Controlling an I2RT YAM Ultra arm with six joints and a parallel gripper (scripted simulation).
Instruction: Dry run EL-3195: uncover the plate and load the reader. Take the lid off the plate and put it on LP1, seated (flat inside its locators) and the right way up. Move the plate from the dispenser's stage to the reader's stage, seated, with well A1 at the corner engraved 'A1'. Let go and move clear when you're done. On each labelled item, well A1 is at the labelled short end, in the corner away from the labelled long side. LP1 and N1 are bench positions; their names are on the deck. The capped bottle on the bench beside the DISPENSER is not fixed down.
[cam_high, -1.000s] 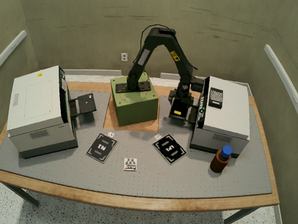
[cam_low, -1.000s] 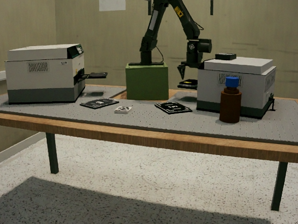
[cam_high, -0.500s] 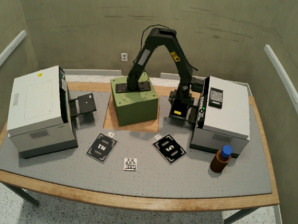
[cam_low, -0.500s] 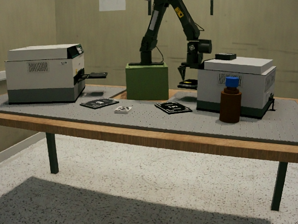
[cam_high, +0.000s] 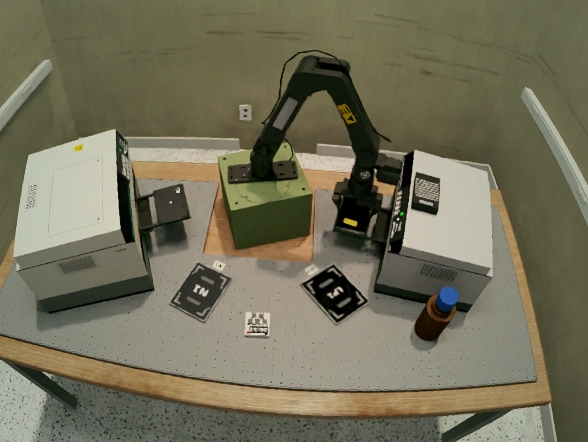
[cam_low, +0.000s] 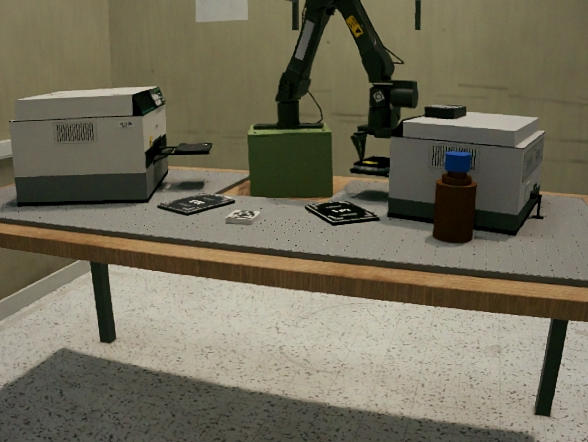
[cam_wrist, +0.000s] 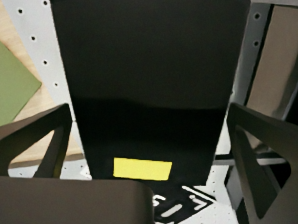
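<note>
The covered plate (cam_high: 353, 209) (cam_low: 381, 164) (cam_wrist: 145, 135) sits on the stage of the right-hand machine, the dispenser (cam_high: 452, 215) (cam_low: 415, 175). It looks black, with a yellow label (cam_high: 350, 222) (cam_low: 370, 162) (cam_wrist: 142, 169) at its near short end; lid and plate cannot be told apart. My gripper (cam_high: 354, 226) (cam_wrist: 149, 111) is open, pointing down, with one finger at each long side of the covered plate; contact is not visible. LP1 (cam_high: 334, 293) (cam_low: 338, 214) carries nothing. The reader's stage (cam_high: 170, 204) (cam_low: 192, 148) at the left holds no plate.
The reader (cam_high: 75, 200) (cam_low: 80, 150) stands left. A brown bottle (cam_high: 431, 322) (cam_low: 454, 210) with a blue cap stands upright in front of the dispenser. N1 (cam_high: 201, 291) (cam_low: 193, 205) and a small white marker block (cam_high: 257, 325) (cam_low: 243, 216) lie front centre. The green arm base (cam_high: 270, 220) (cam_low: 290, 162) stands behind.
</note>
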